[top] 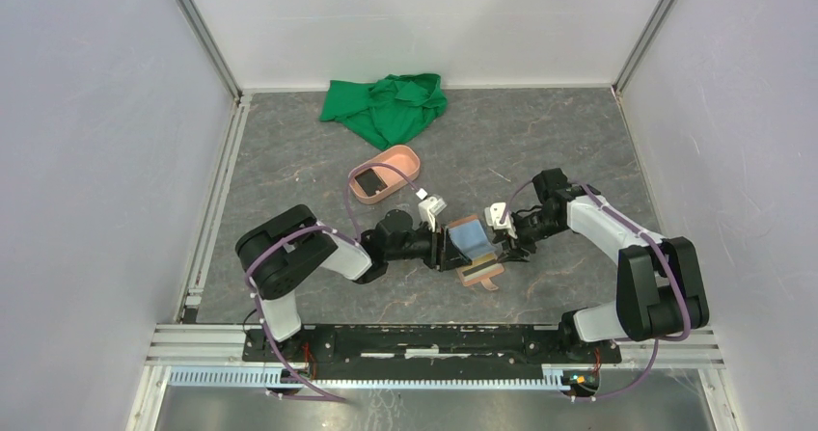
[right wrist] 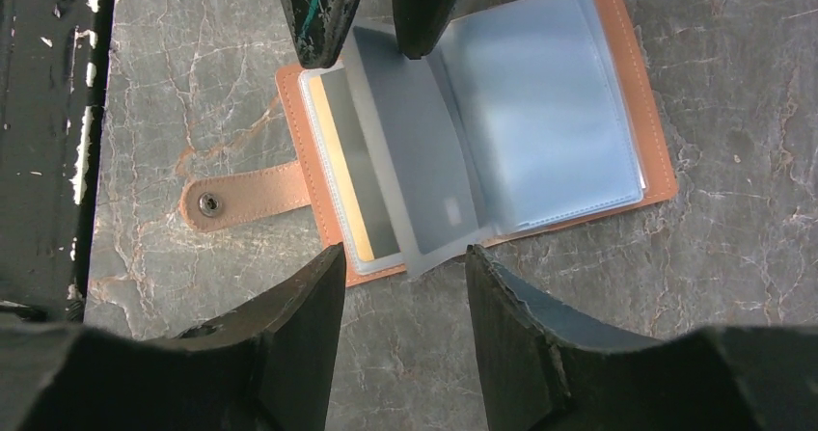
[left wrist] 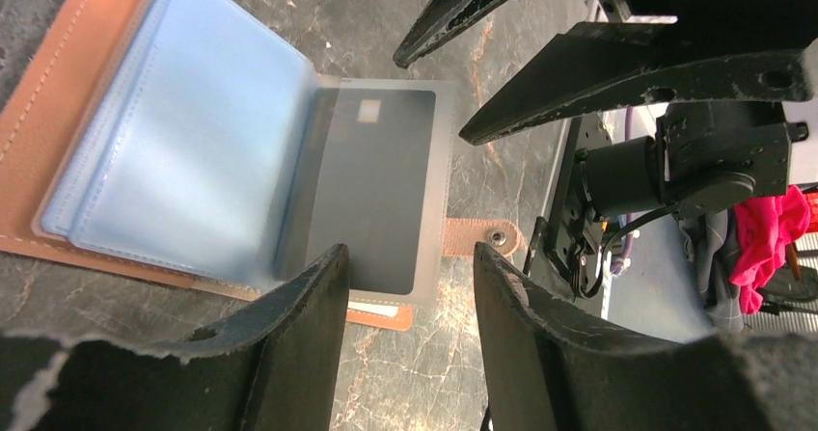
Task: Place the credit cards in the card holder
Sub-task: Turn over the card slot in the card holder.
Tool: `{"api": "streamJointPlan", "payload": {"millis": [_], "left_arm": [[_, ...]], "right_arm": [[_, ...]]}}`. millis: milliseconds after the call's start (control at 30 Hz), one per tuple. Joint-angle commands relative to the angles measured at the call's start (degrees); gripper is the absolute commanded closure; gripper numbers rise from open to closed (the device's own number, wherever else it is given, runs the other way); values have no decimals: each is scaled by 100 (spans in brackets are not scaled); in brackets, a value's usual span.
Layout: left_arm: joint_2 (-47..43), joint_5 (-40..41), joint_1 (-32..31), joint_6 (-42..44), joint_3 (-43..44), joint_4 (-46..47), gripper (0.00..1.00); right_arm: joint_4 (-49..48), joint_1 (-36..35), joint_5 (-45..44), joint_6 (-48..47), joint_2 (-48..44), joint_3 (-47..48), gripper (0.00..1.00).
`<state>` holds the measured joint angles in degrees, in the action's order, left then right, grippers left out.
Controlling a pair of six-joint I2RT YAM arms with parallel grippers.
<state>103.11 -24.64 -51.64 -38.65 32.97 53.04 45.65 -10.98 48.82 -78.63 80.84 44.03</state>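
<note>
Tan card holder (top: 470, 238) is laid open at centre of the top view on the grey table (top: 579, 142), btwn both grippers. L gripper (left wrist: 409, 257) is held spread, w/ the lower edge of a clear sleeve (left wrist: 444, 142) seen btwn its fingers; no pinch is visible. R gripper (right wrist: 403, 255) is likewise spread, on the opp. side. A dark card (left wrist: 381, 190) is seen inside that sleeve, right of the blue sleeves (left wrist: 183, 132). A second dark card (top: 369, 179) is lying in the pink tray (top: 405, 161), up-left of the holder. Green cloth (top: 386, 106) is bunched at top centre.
</note>
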Motion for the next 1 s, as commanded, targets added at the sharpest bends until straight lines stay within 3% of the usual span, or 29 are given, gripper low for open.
{"api": "streamJointPlan", "payload": {"millis": [0, 300, 367, 533, 700, 800, 967], "left_arm": [[38, -137, -48, 0, -114, 428, 43], [117, -352, -132, -1, 35, 267, 44], [172, -325, -155, -37, 0, 314, 44], [-443, 306, -159, -22, -463, 583, 45], [-1628, 1425, -162, 254, -899, -57, 43], [-2021, 1938, -158, 233, -901, -1003, 41], [-2049, 1966, -160, -253, -961, -1291, 38]], "right_arm": [[601, 36, 389, -698, -144, 203, 45], [977, 39, 622, -962, -114, 320, 46], [740, 42, 673, -577, -103, 319, 48], [-1089, 7, 264, 1520, -166, -52, 72], [-2268, -126, -789, 3036, 59, -159, 99], [-2204, -180, -1347, 3068, 276, -52, 100], [-1929, -253, -1776, 2319, 221, -348, 100]]}}
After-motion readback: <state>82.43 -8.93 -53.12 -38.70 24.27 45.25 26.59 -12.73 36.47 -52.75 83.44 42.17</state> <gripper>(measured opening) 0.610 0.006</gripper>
